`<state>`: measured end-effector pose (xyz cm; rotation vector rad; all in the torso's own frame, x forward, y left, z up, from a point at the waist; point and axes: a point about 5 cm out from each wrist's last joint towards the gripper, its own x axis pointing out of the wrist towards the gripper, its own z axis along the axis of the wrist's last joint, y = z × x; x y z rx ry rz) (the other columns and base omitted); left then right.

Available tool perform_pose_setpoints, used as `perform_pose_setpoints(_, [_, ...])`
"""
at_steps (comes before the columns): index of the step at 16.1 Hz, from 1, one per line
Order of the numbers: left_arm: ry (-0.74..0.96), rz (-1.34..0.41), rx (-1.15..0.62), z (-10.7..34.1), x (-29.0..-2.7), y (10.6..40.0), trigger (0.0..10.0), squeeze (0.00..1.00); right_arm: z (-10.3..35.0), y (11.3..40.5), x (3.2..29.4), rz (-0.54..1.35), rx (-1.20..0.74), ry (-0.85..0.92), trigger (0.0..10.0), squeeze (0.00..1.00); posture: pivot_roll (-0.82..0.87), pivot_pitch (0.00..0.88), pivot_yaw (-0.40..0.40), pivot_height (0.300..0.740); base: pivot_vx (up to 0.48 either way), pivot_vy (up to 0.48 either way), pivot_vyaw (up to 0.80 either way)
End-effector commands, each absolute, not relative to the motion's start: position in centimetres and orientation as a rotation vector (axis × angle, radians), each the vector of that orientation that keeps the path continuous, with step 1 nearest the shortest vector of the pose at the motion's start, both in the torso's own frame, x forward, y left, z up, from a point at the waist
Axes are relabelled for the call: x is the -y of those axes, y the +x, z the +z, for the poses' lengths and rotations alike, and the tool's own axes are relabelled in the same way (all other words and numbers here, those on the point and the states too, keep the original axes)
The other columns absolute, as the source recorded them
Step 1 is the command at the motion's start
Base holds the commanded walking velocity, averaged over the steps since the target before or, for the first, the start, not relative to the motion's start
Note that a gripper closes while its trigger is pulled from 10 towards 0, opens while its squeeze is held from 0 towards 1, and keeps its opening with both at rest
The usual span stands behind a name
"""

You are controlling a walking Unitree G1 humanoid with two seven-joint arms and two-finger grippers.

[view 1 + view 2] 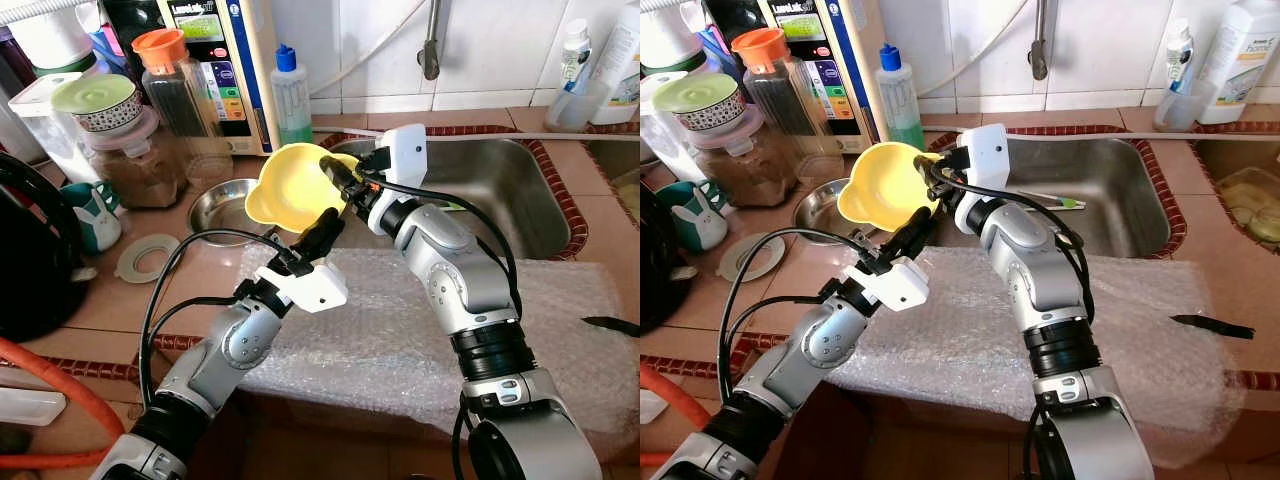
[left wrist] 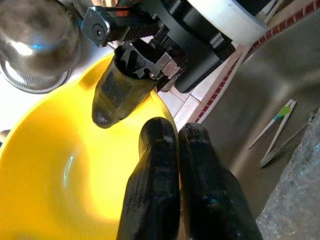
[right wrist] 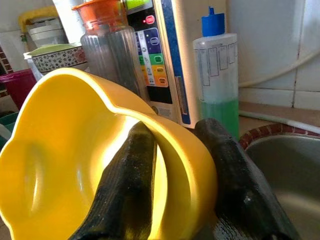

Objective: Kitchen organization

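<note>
From the left eye, the left gripper [image 1: 338, 182] holds a yellow bowl [image 1: 290, 187] up in the air at the sink's [image 1: 520, 190] near-left corner, tipped on its side, and the right gripper is open around the bowl's wall.

The right eye shows the same pair above a sheet of bubble wrap [image 1: 1120, 300] spread on the tiled counter [image 1: 1210, 215], with a steel bowl [image 1: 818, 205], jars and a soap bottle [image 1: 898, 95] behind.

In the left wrist view that gripper's fingers [image 2: 155, 185] press together on the bowl's rim.

In the right wrist view one finger [image 3: 127, 190] lies inside the bowl and one outside, open around the wall.

I judge this a hand-over midway; the bowl is not yet set down anywhere and the crowded counter looks largely unsorted
</note>
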<state>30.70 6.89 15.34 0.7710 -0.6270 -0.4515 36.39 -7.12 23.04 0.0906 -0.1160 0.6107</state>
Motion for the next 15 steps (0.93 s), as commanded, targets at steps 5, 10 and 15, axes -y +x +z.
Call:
perform_pose_setpoints(5, [0.650,-0.445,0.710,17.1,-6.8,30.2,10.0,1.00,22.9,37.6,12.0,0.310,0.141,0.110,0.0,0.00,-0.33,0.090,0.134,0.740,0.000,0.000,0.00])
perform_pose_setpoints(10, [0.325,-0.470,0.555,17.7,-6.8,30.5,10.0,1.00,21.4,37.8,16.6,0.061,0.149,-0.048,0.0,0.00,-0.32,0.091,0.138,0.740,0.000,0.000,0.00])
perform_pose_setpoints(15, [0.184,-0.663,0.354,15.5,-6.1,29.6,10.0,1.00,18.5,37.2,21.3,-0.071,0.065,-0.097,0.0,0.00,-0.31,0.092,0.150,0.740,0.000,0.000,0.00])
